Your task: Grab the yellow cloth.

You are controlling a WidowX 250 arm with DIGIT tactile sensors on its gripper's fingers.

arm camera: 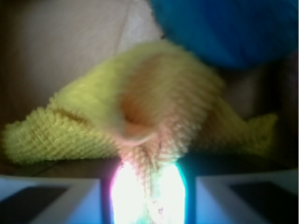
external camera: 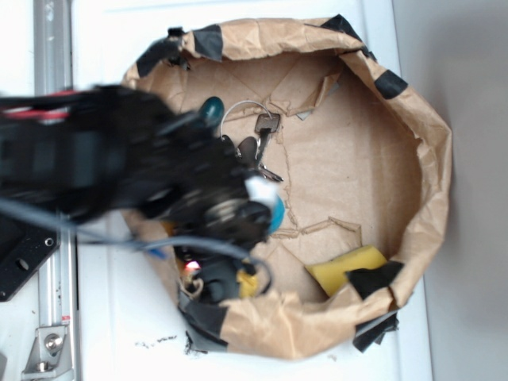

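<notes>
Exterior view was bright, evenly lit, white table (external camera: 317, 369) near overexposed; the arm (external camera: 95, 159) was motion-blurred, dark, little detail. Wrist view was dim and soft throughout, with blown-out glare at bottom centre; yellow cloth (arm camera: 154, 112) was blurred, blue ball (arm camera: 229, 28) out of focus, corners dark.

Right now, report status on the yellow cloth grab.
Gripper shut on yellow cloth, fold pinched between fingers. Blue ball resting against cloth's far side. Keys clear.
</notes>
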